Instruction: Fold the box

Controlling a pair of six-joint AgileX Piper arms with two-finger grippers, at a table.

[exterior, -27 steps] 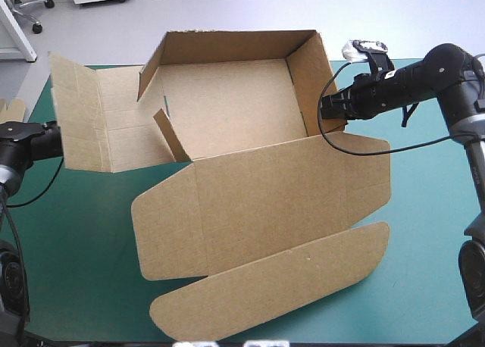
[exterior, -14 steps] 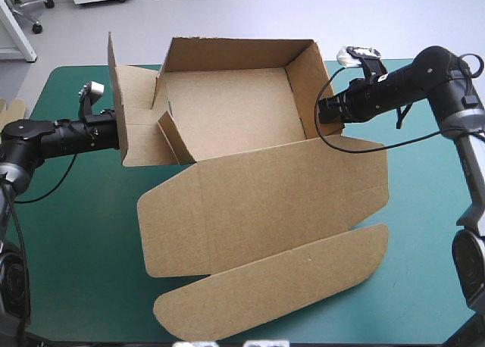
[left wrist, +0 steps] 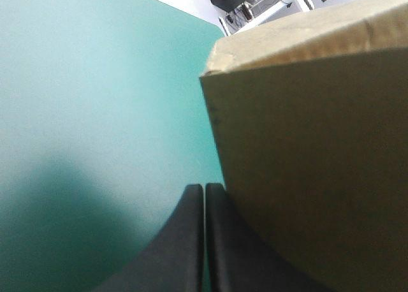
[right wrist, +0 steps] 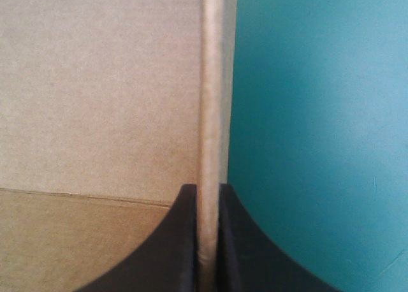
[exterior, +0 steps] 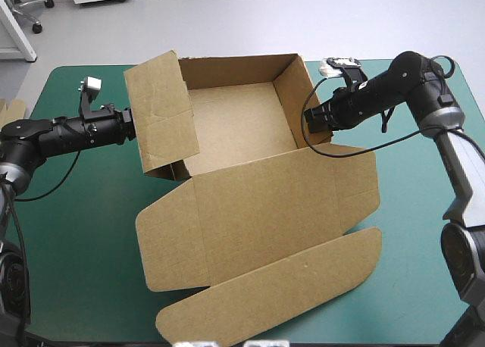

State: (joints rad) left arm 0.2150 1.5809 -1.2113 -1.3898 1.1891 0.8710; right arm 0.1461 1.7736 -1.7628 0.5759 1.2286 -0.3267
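walls step: my right gripper (exterior: 307,123) grips the box (exterior: 235,123) by its right wall (exterior: 290,97); left gripper (left wrist: 204,189), clenched empty, leans on its left flap (exterior: 163,112). box sits mid-cover (exterior: 76,233). next, i judge, tuck that flap inward.

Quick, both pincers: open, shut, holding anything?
Left pincer: closed, empty, beside the box's raised flap.
Right pincer: closed on the box's right wall.
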